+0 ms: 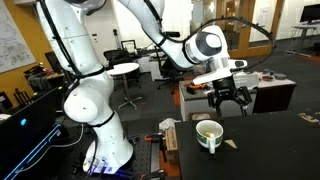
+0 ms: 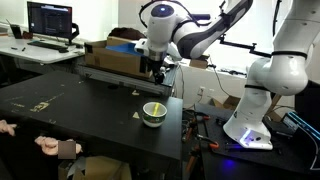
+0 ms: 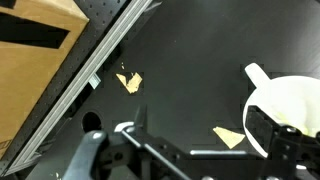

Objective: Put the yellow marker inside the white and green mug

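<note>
The white and green mug point(image 1: 208, 135) stands upright on the black table, and shows in both exterior views point(image 2: 154, 113). In the wrist view its white rim and handle point(image 3: 292, 105) are at the right edge. My gripper point(image 1: 230, 102) hangs above the table just behind the mug, also seen in an exterior view point(image 2: 155, 72). In the wrist view the gripper point(image 3: 195, 135) is open with nothing between its fingers, and its right finger overlaps the mug's rim. The yellow marker stands in the mug in both exterior views.
Two small tan scraps point(image 3: 130, 82) point(image 3: 230, 135) lie on the black table point(image 3: 190, 60). A cardboard box point(image 3: 35, 45) stands past the table's metal edge, also seen in an exterior view point(image 2: 112, 55). Some pinkish lumps lie below the near table edge.
</note>
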Tool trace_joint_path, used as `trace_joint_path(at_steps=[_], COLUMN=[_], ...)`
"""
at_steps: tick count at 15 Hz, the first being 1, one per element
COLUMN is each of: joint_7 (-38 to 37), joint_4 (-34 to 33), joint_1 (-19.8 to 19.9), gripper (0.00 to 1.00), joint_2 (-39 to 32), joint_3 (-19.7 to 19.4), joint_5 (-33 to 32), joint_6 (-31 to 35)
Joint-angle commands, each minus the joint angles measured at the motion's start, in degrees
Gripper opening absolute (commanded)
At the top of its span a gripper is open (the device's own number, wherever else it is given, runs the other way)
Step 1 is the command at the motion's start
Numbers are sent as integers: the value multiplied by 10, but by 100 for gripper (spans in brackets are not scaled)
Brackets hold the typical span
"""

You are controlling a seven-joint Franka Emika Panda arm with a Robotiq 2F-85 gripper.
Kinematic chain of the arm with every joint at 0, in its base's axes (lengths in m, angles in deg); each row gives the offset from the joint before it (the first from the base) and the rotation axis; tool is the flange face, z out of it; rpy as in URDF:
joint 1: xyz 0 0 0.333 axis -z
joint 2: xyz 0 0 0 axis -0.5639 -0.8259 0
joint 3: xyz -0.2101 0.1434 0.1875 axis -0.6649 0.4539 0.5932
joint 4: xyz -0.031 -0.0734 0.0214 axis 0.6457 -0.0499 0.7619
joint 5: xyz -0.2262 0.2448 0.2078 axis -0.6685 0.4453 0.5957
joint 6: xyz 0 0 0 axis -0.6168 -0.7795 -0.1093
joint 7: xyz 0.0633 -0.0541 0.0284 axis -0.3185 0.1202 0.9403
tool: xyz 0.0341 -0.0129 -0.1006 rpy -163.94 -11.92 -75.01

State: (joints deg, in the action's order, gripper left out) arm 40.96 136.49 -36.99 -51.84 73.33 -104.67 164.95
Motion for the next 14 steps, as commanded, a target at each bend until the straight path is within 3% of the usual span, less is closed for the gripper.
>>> trace_joint_path(at_steps=[1,5,6,14], joint_7=[-50,-97,-69,-74], joint_4=[59,109,74,96], joint_1=[27,58,50,61], gripper=[100,100,100,100], joint_2=[32,46,16,31], joint_3=[-26,-52,-43,-48], joint_5=[9,-26,-6,-11], joint_6=[106,224,185,213])
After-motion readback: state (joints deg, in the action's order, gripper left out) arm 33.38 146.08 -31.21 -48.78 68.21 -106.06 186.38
